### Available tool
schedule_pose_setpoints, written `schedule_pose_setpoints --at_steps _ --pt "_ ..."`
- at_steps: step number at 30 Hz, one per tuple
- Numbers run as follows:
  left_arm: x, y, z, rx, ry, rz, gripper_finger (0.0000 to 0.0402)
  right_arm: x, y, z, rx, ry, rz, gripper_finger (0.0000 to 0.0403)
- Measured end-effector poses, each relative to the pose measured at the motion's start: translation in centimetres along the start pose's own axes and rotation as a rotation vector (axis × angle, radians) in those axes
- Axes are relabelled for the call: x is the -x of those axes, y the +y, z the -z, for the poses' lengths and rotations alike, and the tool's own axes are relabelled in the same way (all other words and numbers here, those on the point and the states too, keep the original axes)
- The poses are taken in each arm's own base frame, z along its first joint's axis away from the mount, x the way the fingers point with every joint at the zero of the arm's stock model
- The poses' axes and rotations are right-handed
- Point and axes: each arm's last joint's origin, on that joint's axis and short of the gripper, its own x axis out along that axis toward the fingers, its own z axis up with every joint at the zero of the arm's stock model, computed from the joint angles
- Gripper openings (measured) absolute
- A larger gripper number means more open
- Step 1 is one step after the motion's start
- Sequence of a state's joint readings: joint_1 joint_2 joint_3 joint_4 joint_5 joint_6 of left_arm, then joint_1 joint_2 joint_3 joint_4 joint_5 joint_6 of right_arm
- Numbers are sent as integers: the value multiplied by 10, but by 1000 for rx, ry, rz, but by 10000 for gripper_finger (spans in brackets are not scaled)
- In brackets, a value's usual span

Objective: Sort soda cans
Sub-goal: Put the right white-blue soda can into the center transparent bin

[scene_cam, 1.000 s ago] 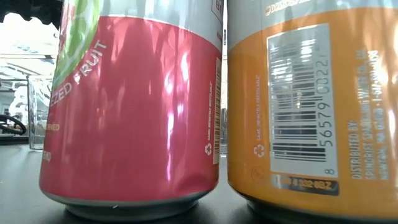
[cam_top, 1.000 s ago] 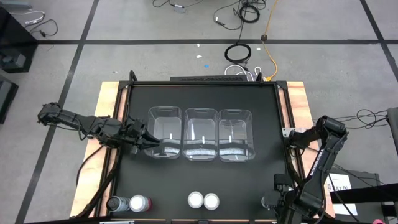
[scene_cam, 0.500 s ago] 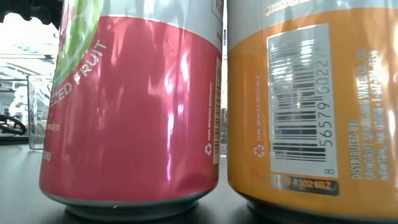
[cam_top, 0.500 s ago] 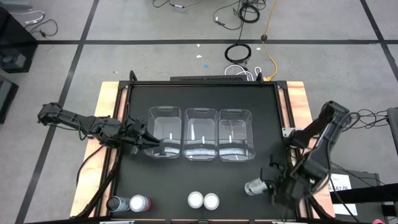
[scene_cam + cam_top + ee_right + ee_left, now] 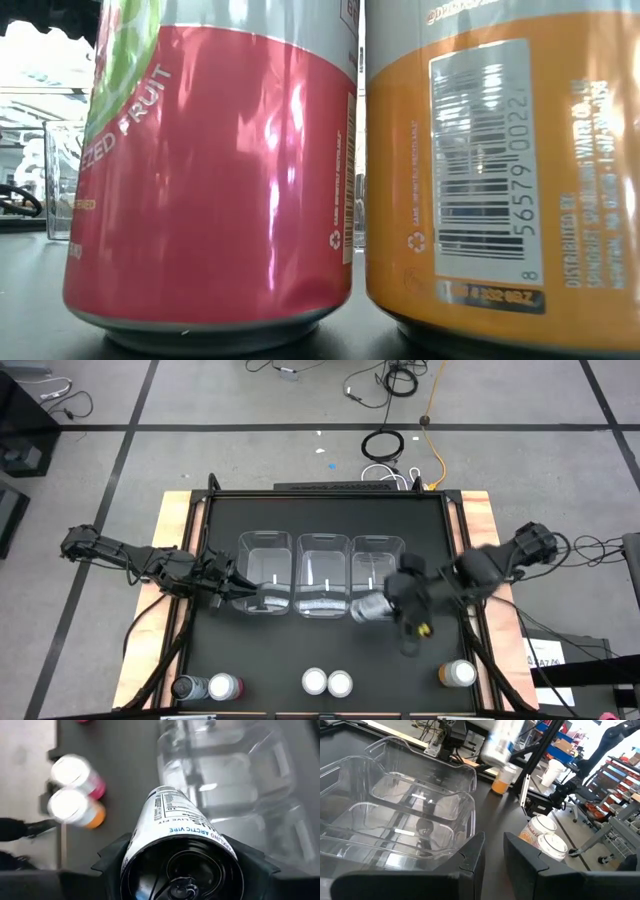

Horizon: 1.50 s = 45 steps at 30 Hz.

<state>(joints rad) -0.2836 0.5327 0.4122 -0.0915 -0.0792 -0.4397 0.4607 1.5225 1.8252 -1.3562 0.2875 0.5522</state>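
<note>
Black bench [image 5: 420, 530] under both arms: left tool [image 5: 243, 592] waits beside the bins, fingers apart. Right tool [image 5: 400, 600] is clamped on a white can [image 5: 370, 608], lying sideways just above the nearest bin [image 5: 379, 546].

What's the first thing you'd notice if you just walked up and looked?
The right gripper carrying a white and silver metal soda can on its side at the rightmost of three clear plastic rectangular bins mid-table. Next, a pink-red soda can and an orange soda can standing side by side, filling the low view.
</note>
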Motion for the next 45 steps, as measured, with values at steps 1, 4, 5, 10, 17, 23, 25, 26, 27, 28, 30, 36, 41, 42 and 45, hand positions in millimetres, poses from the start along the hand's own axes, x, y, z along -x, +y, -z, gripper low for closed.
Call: schedule_pose_setpoints --at_steps 1,4,5,10,17,23,25,26,27,28,30,36,41,42,45 --pt "0 0 0 0 0 0 80 0 -6 -9 6 -1 12 245" --pt "0 0 0 0 2 -1 80 -6 -25 -32 11 5 26 245" --pt "0 0 0 -1 3 -1 80 -9 -31 -40 8 6 28 245" --pt "0 1 1 -2 13 -6 80 -40 -61 -71 25 88 40 245" --pt "0 1 3 -3 29 -13 80 -97 -98 -99 35 208 70 245" --pt "0 1 3 -3 28 -13 80 -140 -128 -105 -35 298 113 246" --pt "0 1 3 -3 29 -13 80 -148 -138 -106 -56 317 124 246" --pt "0 1 3 -4 29 -13 80 -153 -142 -106 -65 327 129 246" --pt "0 1 3 -4 28 -13 80 -157 -146 -106 -79 337 134 246" --pt "0 1 3 -4 28 -13 80 -162 -151 -106 -93 346 138 246" --pt "0 1 3 -4 28 -13 80 -172 -158 -106 -110 367 146 246" --pt "0 1 3 -8 29 -13 80 -201 -175 -103 -140 426 159 246" --pt "0 1 3 -13 29 -13 80 -219 -181 -104 -168 432 107 246" --pt "0 1 3 -13 29 -13 80 -220 -181 -103 -168 434 107 247" --pt "0 1 3 -13 29 -13 80 -223 -181 -103 -177 444 94 248"
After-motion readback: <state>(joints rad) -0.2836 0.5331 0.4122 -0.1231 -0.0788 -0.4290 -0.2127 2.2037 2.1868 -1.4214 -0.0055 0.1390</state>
